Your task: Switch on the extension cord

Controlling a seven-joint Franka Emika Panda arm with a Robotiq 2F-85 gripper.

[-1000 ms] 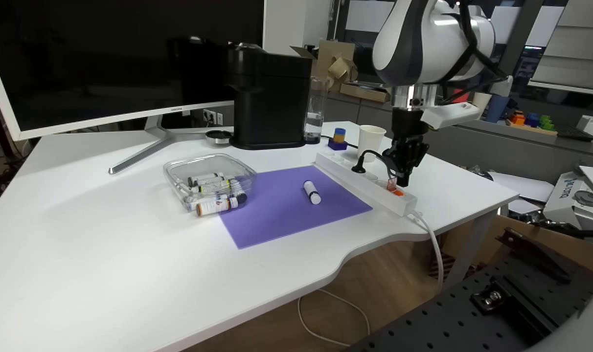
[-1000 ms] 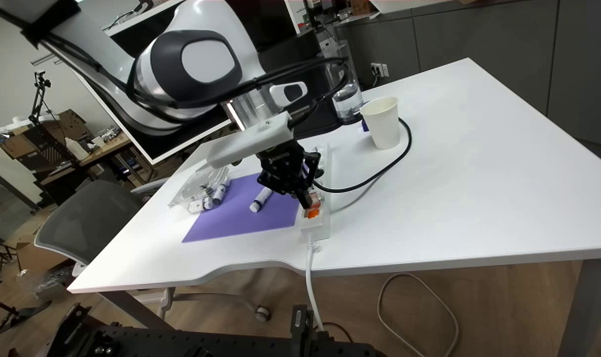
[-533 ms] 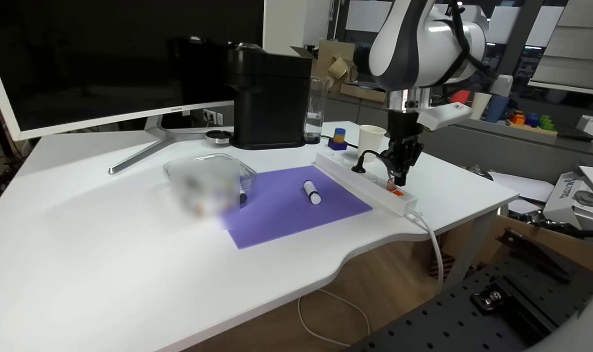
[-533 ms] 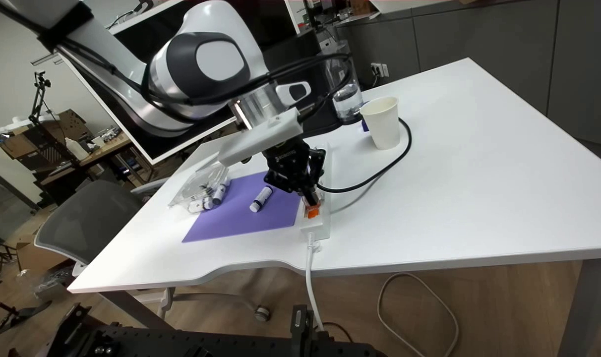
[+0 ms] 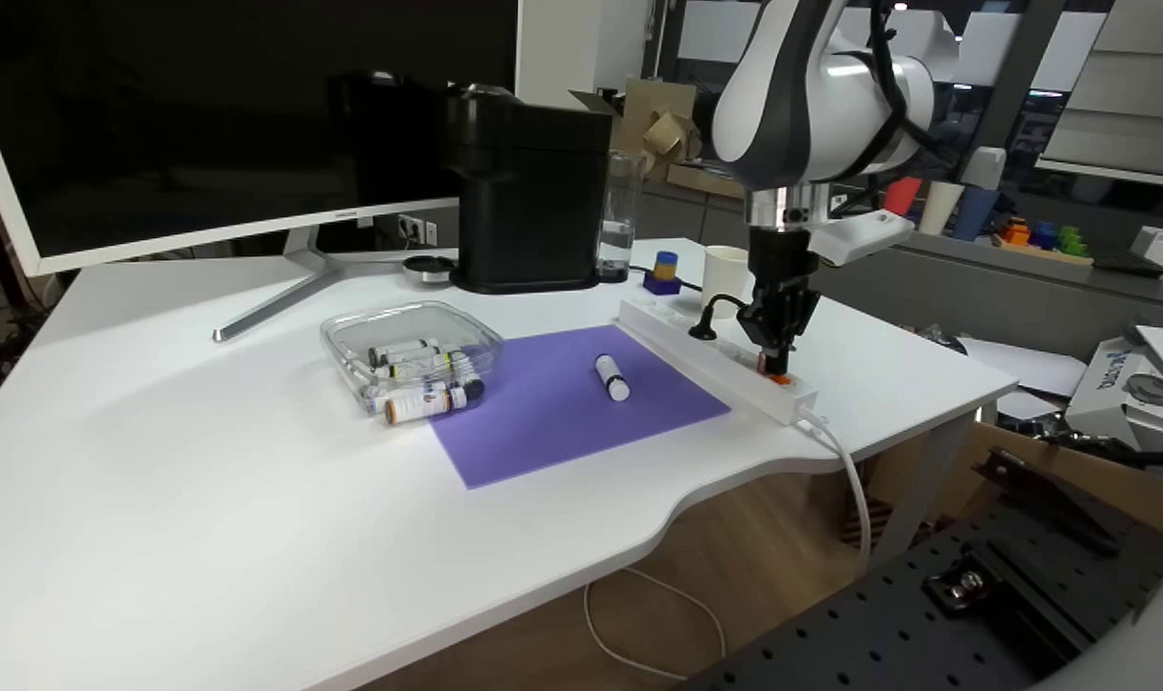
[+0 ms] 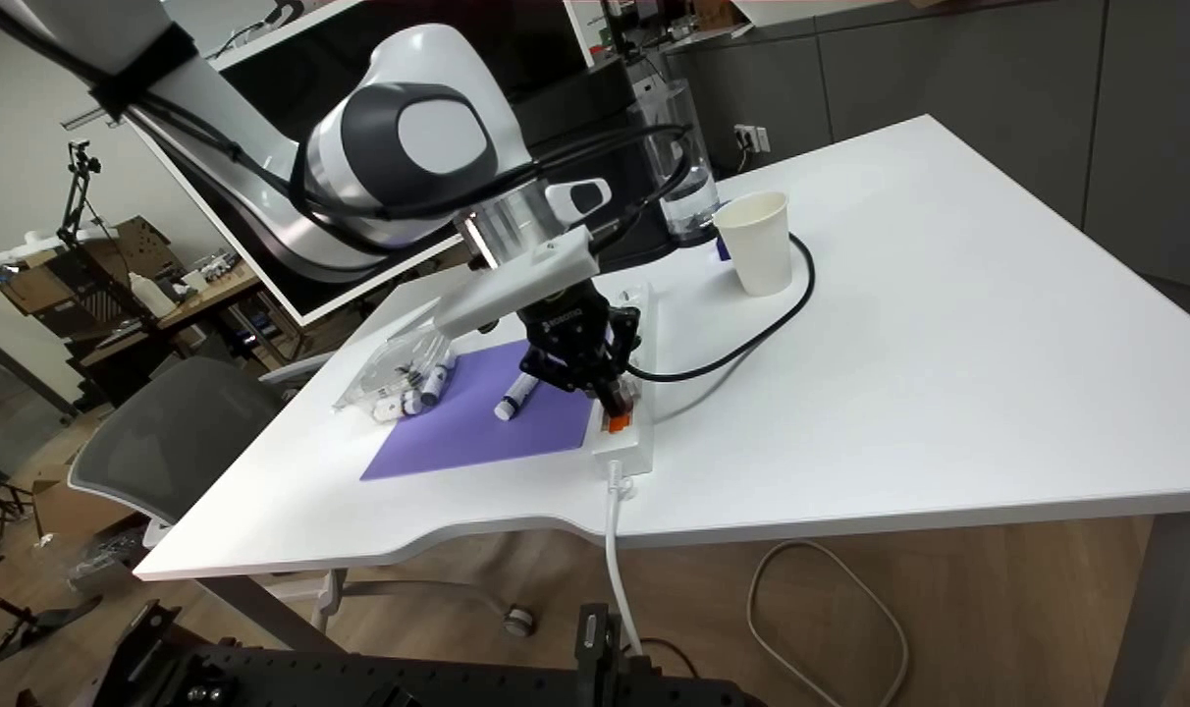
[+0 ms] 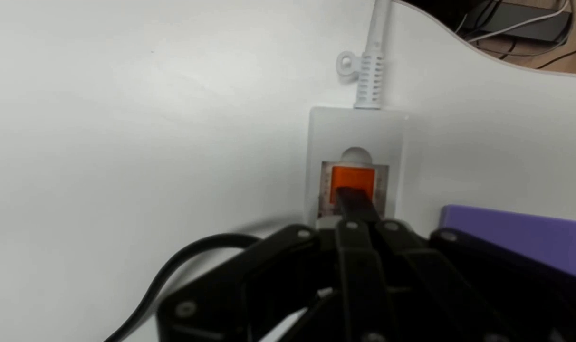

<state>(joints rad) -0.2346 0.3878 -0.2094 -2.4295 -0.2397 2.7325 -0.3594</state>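
Observation:
The extension cord is a long white strip [image 5: 721,372] near the table's edge, also in an exterior view [image 6: 622,454] and the wrist view [image 7: 357,128]. Its orange switch [image 7: 353,176] sits near the cable end and also shows in both exterior views [image 5: 781,379] [image 6: 619,423]. A black plug [image 5: 703,329] sits in the strip. The white cable [image 6: 613,550] leaves its near end. My gripper [image 7: 354,194] is shut and empty, pointing down, also in both exterior views [image 5: 776,369] [image 6: 615,405]. Its fingertips are at the switch, seemingly touching it, and hide part of it.
A purple mat [image 5: 562,422] with a white marker-like cylinder [image 5: 612,377] lies beside the strip. A paper cup [image 6: 755,244] and the plug's black cord [image 6: 723,365] are close by. A clear tray [image 5: 418,321] of small bottles and a black machine [image 5: 534,192] stand farther off.
My gripper has moved down and slightly towards the switch. Its fingertips were just above the switch and are now at it. The strip has not visibly moved.

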